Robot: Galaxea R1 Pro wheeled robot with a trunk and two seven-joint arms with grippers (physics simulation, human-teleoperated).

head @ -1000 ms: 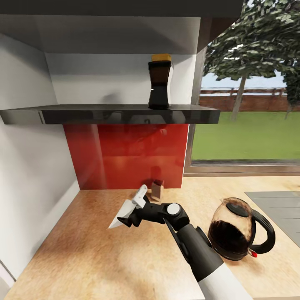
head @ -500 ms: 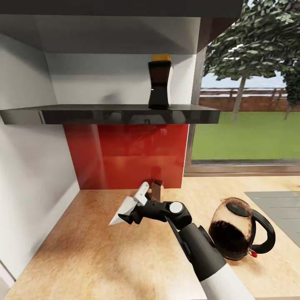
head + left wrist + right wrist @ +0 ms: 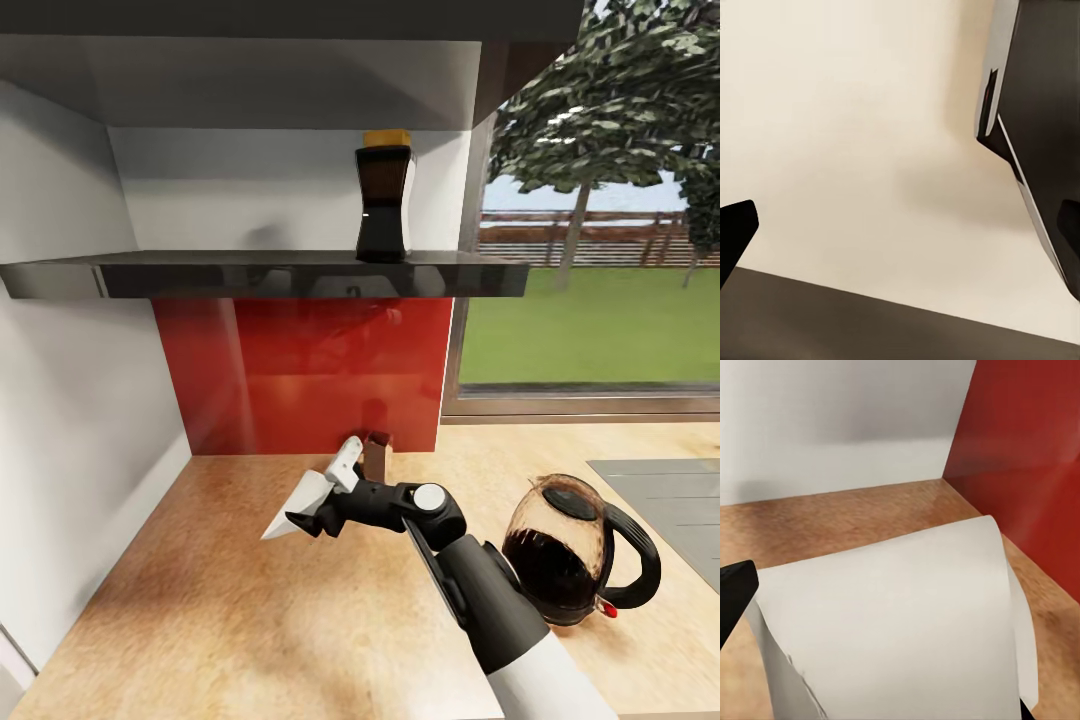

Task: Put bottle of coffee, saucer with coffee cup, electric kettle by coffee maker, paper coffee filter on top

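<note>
My right gripper [image 3: 318, 517] is shut on a white paper coffee filter [image 3: 298, 505], held a little above the wooden countertop [image 3: 230, 620] near the red backsplash. In the right wrist view the filter [image 3: 892, 622] curves broadly between the dark fingertips [image 3: 735, 585]. The dark bottle of coffee [image 3: 384, 196] with a yellow cap stands upright on the black shelf [image 3: 200, 272] above. A glass electric kettle [image 3: 565, 550] with a black handle sits on the counter beside my right forearm. My left gripper [image 3: 900, 232] stands open, its dark fingertips [image 3: 735, 236] at the picture's edges, facing a beige surface.
A small brown object [image 3: 378, 455] stands against the backsplash just behind the gripper. White wall closes the counter's left side. A window [image 3: 600, 250] with a lawn and tree lies to the right, and a grey inset panel [image 3: 670, 495] sits at the counter's far right.
The right arm has edged slightly back toward the backsplash, carrying the filter with it. Bottle and kettle have not moved.
</note>
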